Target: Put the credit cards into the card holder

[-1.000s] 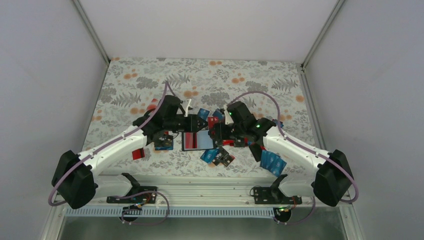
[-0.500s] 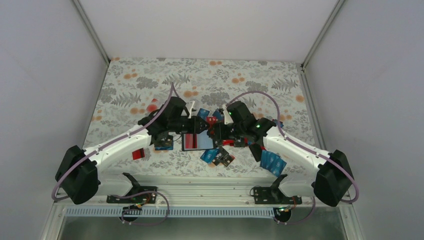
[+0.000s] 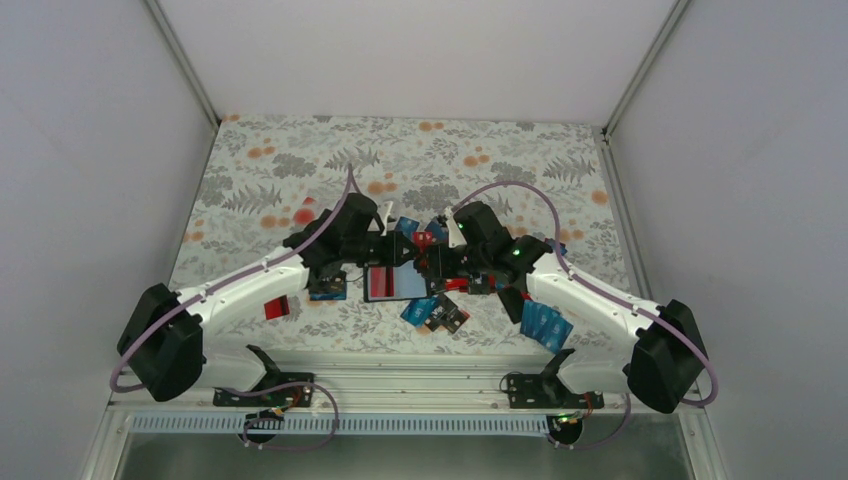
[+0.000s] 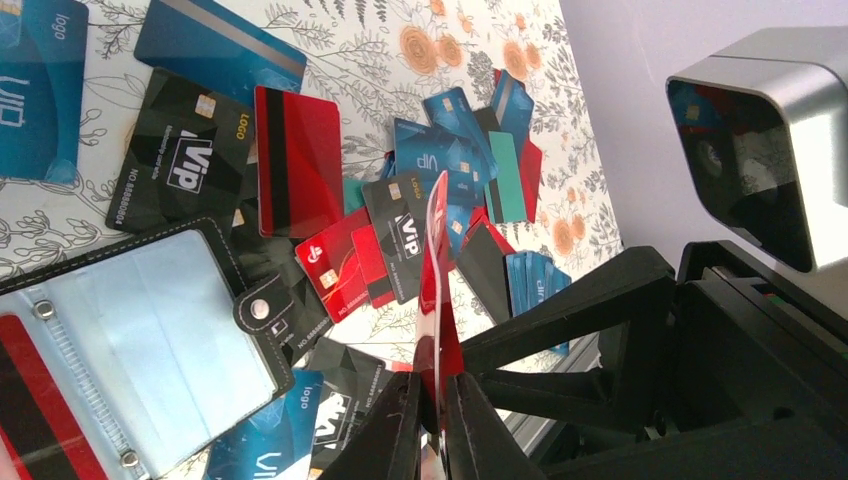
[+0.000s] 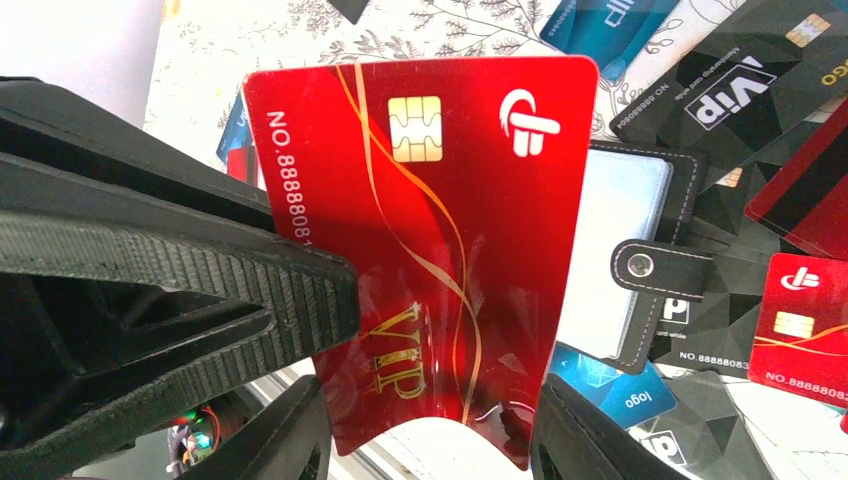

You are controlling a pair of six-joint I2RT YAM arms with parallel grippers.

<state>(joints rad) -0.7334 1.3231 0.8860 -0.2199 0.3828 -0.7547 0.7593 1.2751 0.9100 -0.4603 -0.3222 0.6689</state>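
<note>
**Inspector:** From above, what stands where?

**Onlooker:** Both arms reach to the middle of the flowered table (image 3: 300,160). The left gripper (image 3: 397,247) and right gripper (image 3: 430,262) meet tip to tip. The card holder (image 3: 395,283) lies open just on their near side, its left pocket showing red and its right pocket clear. The credit cards (image 3: 545,325) lie scattered around it. There are blue ones near right, a red one near left, and more on the far side.

**Inspector:** The left wrist view?

**Onlooker:** The left gripper's jaws are pinched tight on a red VIP card (image 4: 437,260), seen edge-on and upright above the table. The card holder (image 4: 150,325) lies below to the left with its snap tab loose.

**Inspector:** The right wrist view?

**Onlooker:** The red VIP card (image 5: 430,230) faces the camera, chip uppermost and slightly bowed. The right gripper stands half wide, one finger against each side edge of the card's lower end. A ribbed finger (image 5: 200,290) of the left gripper presses the card's left side. The card holder shows just past the card's right edge.
</note>
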